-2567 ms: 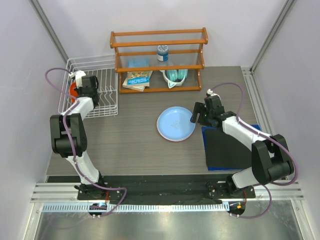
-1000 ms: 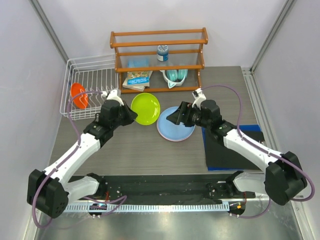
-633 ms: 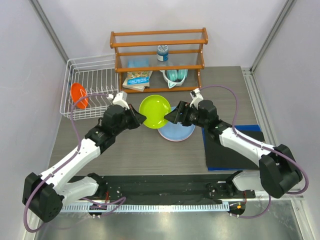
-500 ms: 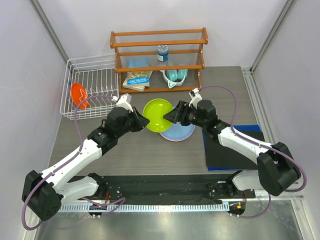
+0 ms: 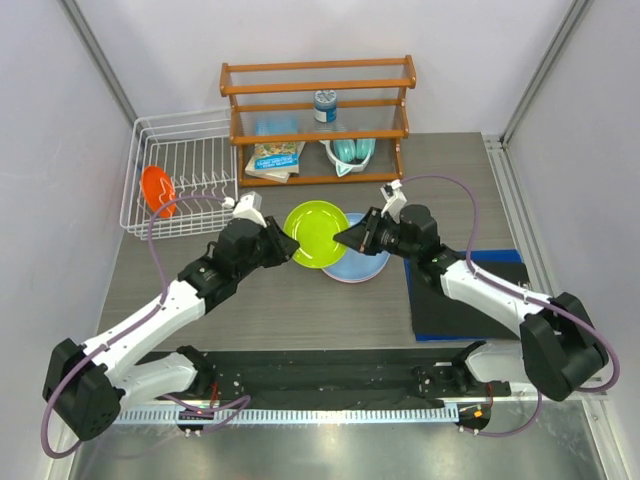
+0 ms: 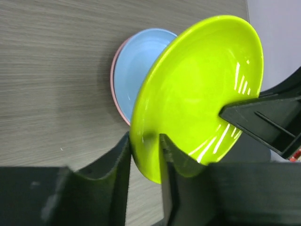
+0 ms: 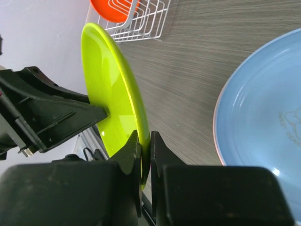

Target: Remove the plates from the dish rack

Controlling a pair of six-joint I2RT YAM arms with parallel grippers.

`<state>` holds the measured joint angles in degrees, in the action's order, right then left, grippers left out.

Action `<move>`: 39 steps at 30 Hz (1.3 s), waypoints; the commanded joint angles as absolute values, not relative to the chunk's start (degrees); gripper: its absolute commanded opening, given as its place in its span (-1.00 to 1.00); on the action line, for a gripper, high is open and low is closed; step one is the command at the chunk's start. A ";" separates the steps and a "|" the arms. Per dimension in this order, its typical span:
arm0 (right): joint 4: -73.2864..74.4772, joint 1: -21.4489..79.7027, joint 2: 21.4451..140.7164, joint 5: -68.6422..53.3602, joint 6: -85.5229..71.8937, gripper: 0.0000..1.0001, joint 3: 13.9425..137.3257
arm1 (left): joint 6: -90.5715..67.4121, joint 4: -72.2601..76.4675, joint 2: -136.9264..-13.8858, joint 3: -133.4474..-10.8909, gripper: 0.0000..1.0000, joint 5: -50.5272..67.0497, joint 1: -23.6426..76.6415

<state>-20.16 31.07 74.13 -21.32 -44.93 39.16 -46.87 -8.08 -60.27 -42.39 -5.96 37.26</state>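
A lime green plate [image 5: 315, 233] hangs roughly flat above the table, held between the two arms. My right gripper [image 5: 345, 238] [image 7: 145, 139] is shut on its right rim. My left gripper [image 5: 288, 248] [image 6: 145, 141] stands open, its jaws straddling the opposite rim [image 6: 146, 155] with some slack. Below lies a light blue plate [image 5: 367, 262] [image 6: 136, 70] [image 7: 263, 113] stacked on a pink plate [image 6: 113, 82], of which only the rim shows. An orange plate [image 5: 155, 190] [image 7: 115, 7] stands in the white dish rack [image 5: 190, 150] [image 7: 146, 21] at the back left.
A brown wooden shelf rack [image 5: 318, 110] at the back holds a bottle, books and a teal bowl-like item [image 5: 350, 152]. A black mat with a blue edge [image 5: 455, 295] lies at the right, under the right arm.
My left arm carried the green plate right from near the rack. My right gripper reached in and shut on its rim. The left jaws have just loosened.
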 commanded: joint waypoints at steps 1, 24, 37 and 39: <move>-12.58 31.47 70.67 -13.19 -40.35 -0.97 39.64 | -43.95 -5.53 -60.29 -43.77 -0.19 -5.88 38.85; -2.46 20.84 67.14 -12.04 -38.32 -0.98 36.21 | -31.74 -16.08 -56.69 -47.63 0.46 -34.69 38.93; -5.09 19.51 80.68 -14.94 -36.65 -0.92 40.60 | -18.90 -14.06 -58.62 -51.06 0.99 -54.25 34.12; -5.80 19.51 82.26 -15.03 -36.39 -0.71 40.96 | -19.86 -14.50 -59.41 -51.50 0.99 -52.13 31.74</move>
<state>-1.61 19.62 81.19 -13.17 -37.45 37.50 -21.28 -16.03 -58.11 -49.17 -50.48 36.03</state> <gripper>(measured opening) 0.090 0.992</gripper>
